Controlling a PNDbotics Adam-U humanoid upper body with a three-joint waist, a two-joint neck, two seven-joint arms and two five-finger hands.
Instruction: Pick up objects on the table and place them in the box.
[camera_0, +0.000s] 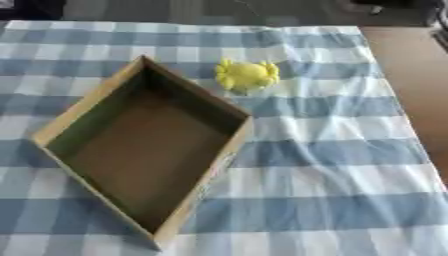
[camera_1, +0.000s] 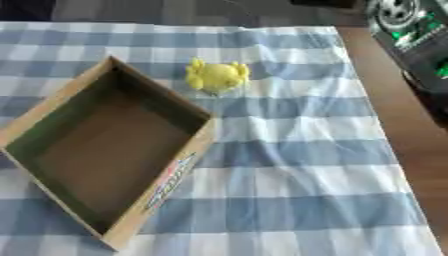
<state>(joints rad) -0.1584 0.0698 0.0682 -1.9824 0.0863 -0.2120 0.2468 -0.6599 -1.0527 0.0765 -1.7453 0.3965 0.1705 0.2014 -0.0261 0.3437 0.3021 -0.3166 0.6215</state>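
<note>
Since neither view takes in a robot hand's fingers, cannot tell whether apart, together or clamped on anything. Nearest the lower edge, an open cardboard box (camera_0: 87, 98), set cornerwise on the cloth, brown floor bare, inner walls in shadow. On its outer right wall, a printed strip (camera_1: 171, 182) in red and blue, too blurred to read. Just beyond the box's far right wall, close beside it but seemingly not touching, a small yellow toy (camera_0: 247, 75) with stubby bumps around a rounded body, lying on the cloth. Underneath both, a blue-and-white checked cloth (camera_0: 332, 165), slightly wrinkled. To the right of the cloth, a strip of bare brown worktop (camera_0: 420, 75). At the upper right corner of the right eye view, the robot's right gripper, dark with green marks (camera_1: 411, 35).
</note>
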